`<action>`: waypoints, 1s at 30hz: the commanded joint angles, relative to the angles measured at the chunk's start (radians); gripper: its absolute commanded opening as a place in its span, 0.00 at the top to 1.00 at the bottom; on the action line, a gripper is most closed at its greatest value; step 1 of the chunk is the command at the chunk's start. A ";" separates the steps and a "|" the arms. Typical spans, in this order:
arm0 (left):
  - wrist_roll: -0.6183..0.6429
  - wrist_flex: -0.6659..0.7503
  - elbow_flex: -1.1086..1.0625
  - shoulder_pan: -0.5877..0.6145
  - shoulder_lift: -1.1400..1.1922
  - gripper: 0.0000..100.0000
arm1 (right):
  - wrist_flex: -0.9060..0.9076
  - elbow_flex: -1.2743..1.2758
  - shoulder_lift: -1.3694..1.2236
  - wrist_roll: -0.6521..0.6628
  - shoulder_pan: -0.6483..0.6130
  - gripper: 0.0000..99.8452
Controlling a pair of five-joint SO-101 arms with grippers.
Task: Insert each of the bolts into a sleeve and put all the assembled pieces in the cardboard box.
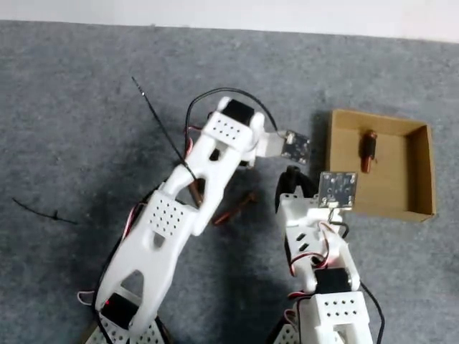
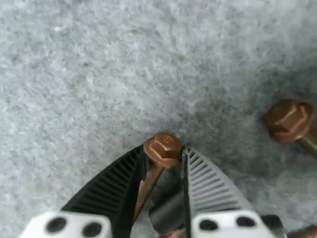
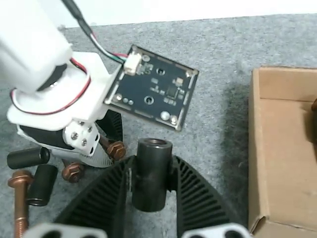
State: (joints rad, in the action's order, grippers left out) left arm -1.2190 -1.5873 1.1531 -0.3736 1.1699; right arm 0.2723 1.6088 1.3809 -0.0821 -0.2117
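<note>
right wrist view: right claw (image 3: 151,166) pinches a sleeve (image 3: 150,184), open end facing outward; left claw (image 3: 110,147), pinching a bolt (image 3: 118,149), sits just beside.

I see a copper-brown bolt (image 2: 162,148) with a glossy hex head and a matte black sleeve (image 3: 151,173). The fingers (image 2: 205,176) are black with fine ribbing. The arms (image 1: 168,222) are white, dotted with small dark holes. The box (image 1: 424,172) is plain tan, the mat (image 1: 72,107) mottled grey, and the board (image 3: 153,89) dark with silver specks.
</note>
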 commanded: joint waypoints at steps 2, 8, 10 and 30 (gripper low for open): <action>0.055 0.005 0.015 0.013 -0.008 1.00 | -0.039 -0.012 0.018 0.011 0.007 0.99; 0.172 -0.048 0.194 0.018 -0.019 1.00 | -0.041 -0.012 0.018 0.012 0.007 0.99; 0.224 -0.078 0.271 0.016 -0.022 1.00 | -0.041 -0.012 0.018 0.012 0.007 0.99; 1.112 -0.123 0.513 0.019 -0.275 1.00 | -0.153 0.035 0.018 0.012 0.007 0.99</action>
State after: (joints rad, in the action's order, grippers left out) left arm -0.2677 -1.7008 1.6118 -0.3705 1.0150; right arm 0.1849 1.6456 1.3809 -0.0821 -0.2117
